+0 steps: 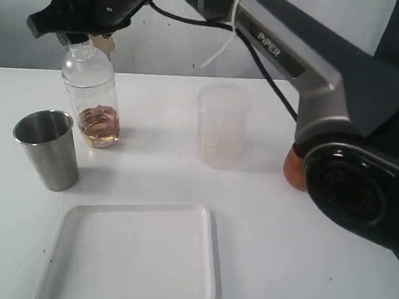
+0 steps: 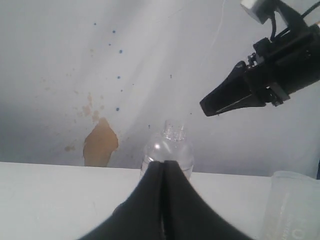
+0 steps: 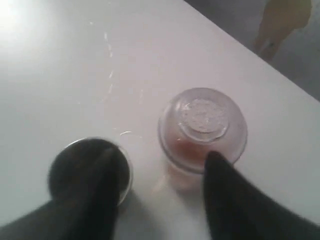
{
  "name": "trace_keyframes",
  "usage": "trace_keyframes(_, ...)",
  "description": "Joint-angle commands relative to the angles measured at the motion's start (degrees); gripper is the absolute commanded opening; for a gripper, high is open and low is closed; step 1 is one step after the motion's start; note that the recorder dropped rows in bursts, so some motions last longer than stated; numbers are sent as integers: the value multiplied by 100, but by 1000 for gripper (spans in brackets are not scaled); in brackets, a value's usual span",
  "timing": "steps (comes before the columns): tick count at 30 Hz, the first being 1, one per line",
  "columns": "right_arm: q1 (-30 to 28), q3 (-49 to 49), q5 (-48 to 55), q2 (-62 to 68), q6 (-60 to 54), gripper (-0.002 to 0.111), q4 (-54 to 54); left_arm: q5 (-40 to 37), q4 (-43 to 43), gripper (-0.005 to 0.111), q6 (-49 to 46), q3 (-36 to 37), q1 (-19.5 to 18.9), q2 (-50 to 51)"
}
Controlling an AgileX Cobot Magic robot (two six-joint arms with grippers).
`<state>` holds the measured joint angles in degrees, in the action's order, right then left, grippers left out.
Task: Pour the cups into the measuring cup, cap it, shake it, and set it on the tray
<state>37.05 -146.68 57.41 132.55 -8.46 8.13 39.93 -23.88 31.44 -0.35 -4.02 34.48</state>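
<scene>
The white surface [image 1: 266, 273] carried the measuring cup [image 1: 92, 97] upright, with brownish contents at its bottom. It stood just beside the steel tumbler [image 1: 47, 148] and apart from the tray [image 1: 133, 260]; whether its neck was capped could not be determined. The right pincer [image 3: 162, 156] hung directly above the cup's top, fingers spread and gripping nothing. The left pincer [image 2: 162, 165] was clenched on nothing, the cup standing beyond its tips.
</scene>
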Motion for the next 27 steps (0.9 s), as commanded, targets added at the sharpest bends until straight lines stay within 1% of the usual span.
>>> trace_keyframes(1,2,14,973,-315,-765,0,755,160,-208,0,493,-558,13,461)
trace_keyframes(3,2,14,1209,-375,-765,0,739,160,-390,0,653,-879,13,764)
trace_keyframes(7,2,14,1255,-522,-765,0,739,209,-781,0,991,-1651,13,1561)
trace_keyframes(10,2,29,1255,-645,-765,0,739,240,-815,0,1097,-2132,13,2156)
trace_keyframes(13,2,465,1255,-877,-792,0,739,507,-1007,0,1270,-2632,13,2753)
trace_keyframes(17,-10,1867,1251,-1352,-932,0,722,571,-1904,0,1746,-3378,13,3500)
trace_keyframes(20,-10,3450,315,-2076,-1026,0,749,494,-2452,0,2198,-3924,13,4042)
trace_keyframes(24,1,5420,-968,-3017,-1080,0,885,506,-2631,0,2381,-4577,13,4618)
trace_keyframes(27,11,6580,-1617,-3655,-1173,0,1087,544,-2812,0,2381,-5042,13,5018)
